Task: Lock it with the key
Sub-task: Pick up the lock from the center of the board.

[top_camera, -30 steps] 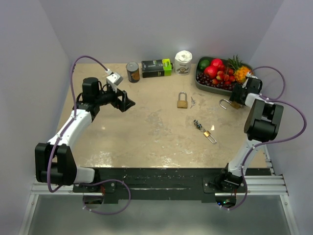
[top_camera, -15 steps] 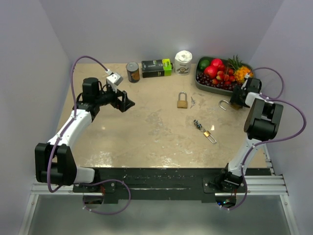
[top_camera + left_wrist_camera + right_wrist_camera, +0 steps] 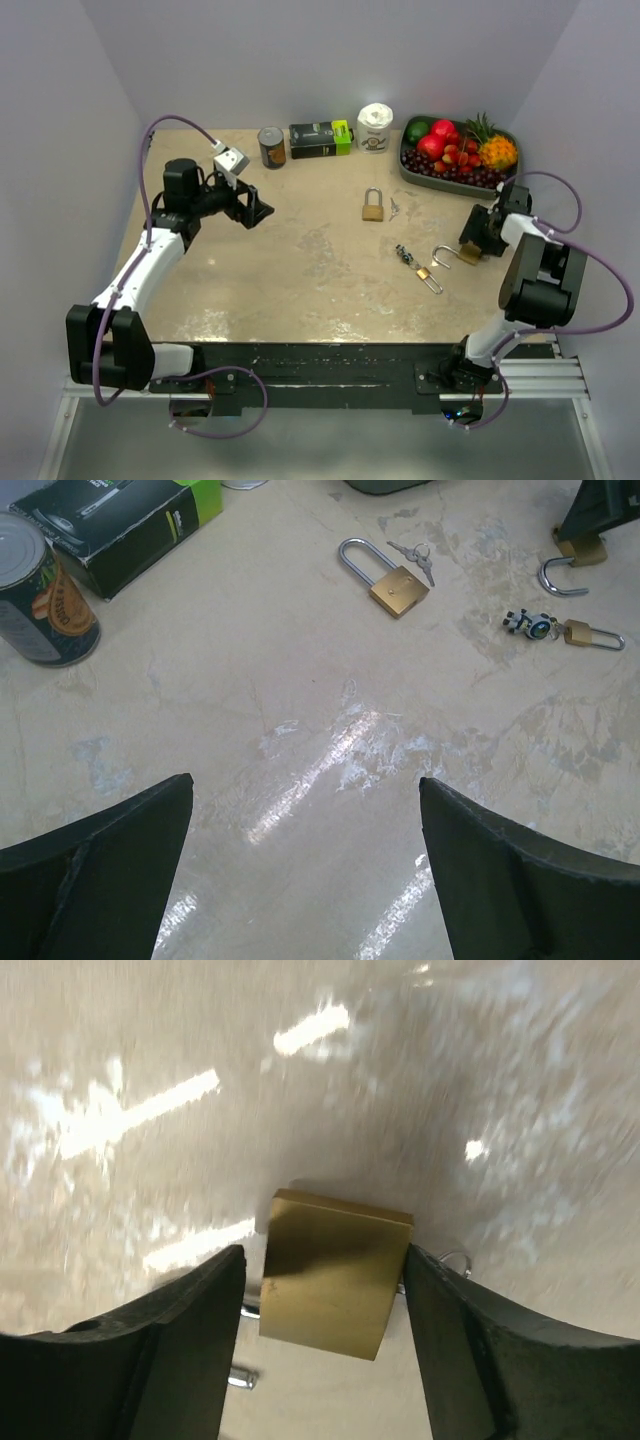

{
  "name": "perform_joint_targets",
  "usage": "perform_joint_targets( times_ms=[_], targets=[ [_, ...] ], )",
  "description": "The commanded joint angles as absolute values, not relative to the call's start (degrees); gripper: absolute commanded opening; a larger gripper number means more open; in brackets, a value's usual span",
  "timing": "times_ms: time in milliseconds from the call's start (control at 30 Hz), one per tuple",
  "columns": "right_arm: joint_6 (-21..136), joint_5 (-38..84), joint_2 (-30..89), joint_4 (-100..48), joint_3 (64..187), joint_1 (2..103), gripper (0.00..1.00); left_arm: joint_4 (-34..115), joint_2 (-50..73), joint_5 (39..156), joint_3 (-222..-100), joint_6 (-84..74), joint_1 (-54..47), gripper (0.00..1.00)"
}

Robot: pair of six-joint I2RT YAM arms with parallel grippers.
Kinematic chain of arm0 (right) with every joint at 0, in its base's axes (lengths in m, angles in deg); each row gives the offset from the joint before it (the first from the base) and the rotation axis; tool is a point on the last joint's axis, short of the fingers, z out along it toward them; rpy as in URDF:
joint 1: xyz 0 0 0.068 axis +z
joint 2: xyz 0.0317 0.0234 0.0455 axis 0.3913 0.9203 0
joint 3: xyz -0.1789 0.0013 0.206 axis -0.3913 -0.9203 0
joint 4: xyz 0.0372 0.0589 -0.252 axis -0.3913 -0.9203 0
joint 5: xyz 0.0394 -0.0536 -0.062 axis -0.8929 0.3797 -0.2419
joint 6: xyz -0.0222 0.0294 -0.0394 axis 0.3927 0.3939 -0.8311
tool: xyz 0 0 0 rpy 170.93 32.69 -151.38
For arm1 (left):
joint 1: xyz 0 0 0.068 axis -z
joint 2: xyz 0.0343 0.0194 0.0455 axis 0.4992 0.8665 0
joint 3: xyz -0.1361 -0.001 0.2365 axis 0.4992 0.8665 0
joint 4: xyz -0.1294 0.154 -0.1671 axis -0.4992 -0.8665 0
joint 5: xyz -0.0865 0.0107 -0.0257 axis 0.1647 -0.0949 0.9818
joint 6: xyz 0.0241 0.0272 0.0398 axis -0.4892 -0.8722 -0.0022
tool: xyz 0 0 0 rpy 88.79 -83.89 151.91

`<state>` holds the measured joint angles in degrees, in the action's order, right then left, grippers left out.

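Top external view: the right hand [image 3: 471, 246] was clamped on the brass body of an open padlock [image 3: 467, 254], its steel shackle [image 3: 442, 256] swung out toward the table's middle. A second earlier this lock sat close to the fruit tray [image 3: 408, 172] at the far right. It had since been carried toward the near side and now sat just beside a small padlock [image 3: 430, 279] with a key bunch [image 3: 404, 254] attached. A closed padlock [image 3: 373, 207] lay near the centre of the table [image 3: 300, 290] with loose keys [image 3: 393, 208] a little apart from its right side. The left hand [image 3: 252, 208] hung spread wide above the far-left area, holding nothing, in almost the same place as before. A key with its ring was already in the bottom of the held lock and moved along with it.

Left wrist view: the left hand [image 3: 305, 810] showed two dark fingers [image 3: 100, 870] far apart over bare table. Beyond them stood a tin can [image 3: 40, 590] and a black and green box [image 3: 120, 525]. The closed padlock [image 3: 395, 582], its keys [image 3: 415, 555], the small padlock [image 3: 590, 636] and the open padlock [image 3: 570, 565] all lay ahead.

Right wrist view: the open padlock's body [image 3: 335, 1272] filled the gap between the right hand's fingers [image 3: 150, 1350], held just above the motion-blurred table. The keyhole could not be seen.
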<state>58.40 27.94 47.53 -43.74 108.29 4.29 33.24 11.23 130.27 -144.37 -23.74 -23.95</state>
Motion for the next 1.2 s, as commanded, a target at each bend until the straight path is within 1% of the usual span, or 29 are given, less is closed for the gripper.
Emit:
perform_joint_targets(
  times_ms=[0, 33, 67, 100, 167, 200, 233, 267, 300, 333, 400, 433, 500, 533, 600, 633, 733, 867, 1000, 1167],
  targets=[
    [63.42, 23.26, 41.11, -48.59, 104.53, 5.02, 0.71, 35.15, 9.01, 130.19, -143.71, -24.53, -24.32, 0.99],
    [62.38, 22.82, 40.41, -49.12, 104.61, 4.93, 0.74, 35.15, 8.83, 130.19, -143.71, -24.62, -24.32, 0.99],
    [61.06, 22.12, 39.79, -49.82, 104.96, 5.02, 0.80, 35.07, 8.66, 130.19, -143.80, -24.79, -24.32, 0.99],
    [59.74, 20.63, 38.48, -50.18, 105.49, 4.93, 0.82, 34.81, 8.48, 130.19, -143.80, -25.05, -24.32, 0.99],
    [53.17, 19.13, 37.59, -51.84, 108.82, 4.93, 0.87, 33.58, 8.21, 129.84, -144.41, -26.54, -24.32, 0.99],
    [49.40, 17.90, 37.50, -52.72, 110.40, 4.93, 0.92, 32.96, 8.04, 129.84, -144.68, -27.25, -24.24, 0.99],
    [41.53, 15.80, 37.67, -53.86, 113.90, 4.93, 0.96, 31.22, 8.13, 130.28, -145.37, -28.12, -24.32, 0.99],
    [37.71, 14.65, 38.11, -56.39, 115.76, 4.93, 0.99, 30.24, 8.21, 130.72, -145.73, -29.53, -24.32, 0.99],
    [33.06, 13.25, 38.72, -58.42, 117.69, 4.93, 0.99, 29.36, 8.30, 131.16, -146.08, -30.15, -24.32, 0.99],
    [23.61, 10.27, 40.82, -60.70, 121.45, 4.93, 0.99, 27.79, 8.30, 131.77, -146.43, -30.76, -24.32, 0.99],
    [15.56, 7.62, 43.11, -67.38, 124.81, 4.84, 0.99, 26.72, 8.22, 132.21, -146.61, -31.74, -24.32, 0.99],
    [5.86, 4.65, 44.95, -72.37, 127.27, 4.67, 0.99, 26.54, 8.04, 132.30, -146.61, -31.82, -24.32, 0.99],
    [-2.63, 1.91, 46.89, -76.53, 129.04, 4.75, 0.99, 25.84, 7.69, 133.26, -146.79, -32.79, -24.32, 0.99],
    [-10.24, 0.85, 48.99, -78.72, 130.96, 4.75, 0.99, 25.40, 7.60, 133.70, -146.87, -33.14, -24.32, 0.99],
    [-17.23, -2.32, 51.28, -86.10, 133.17, 4.75, 0.99, 23.83, 7.51, 135.11, -147.31, -34.72, -24.32, 0.99],
    [-23.27, -3.45, 54.26, -91.35, 135.53, 4.67, 0.99, 23.29, 7.42, 135.03, -147.32, -35.16, -24.32, 0.99],
    [-31.99, -4.35, 58.41, -97.19, 137.92, 4.84, 0.99, 22.85, 7.25, 134.06, -147.23, -35.34, -24.32, 0.99],
    [-30.71, -1.02, 58.16, -89.83, 133.98, 4.84, 0.99, 22.76, 6.55, 133.01, -146.97, -35.08, -24.32, 0.99],
    [-32.20, 2.06, 56.75, -87.45, 128.80, 4.93, 0.99, 22.76, 5.67, 132.31, -145.91, -35.25, -24.32, 0.99],
    [-31.85, 5.05, 54.38, -80.95, 124.40, 4.84, 0.99, 23.20, 5.93, 132.48, -145.73, -35.17, -24.32, 0.99]
  ],
)
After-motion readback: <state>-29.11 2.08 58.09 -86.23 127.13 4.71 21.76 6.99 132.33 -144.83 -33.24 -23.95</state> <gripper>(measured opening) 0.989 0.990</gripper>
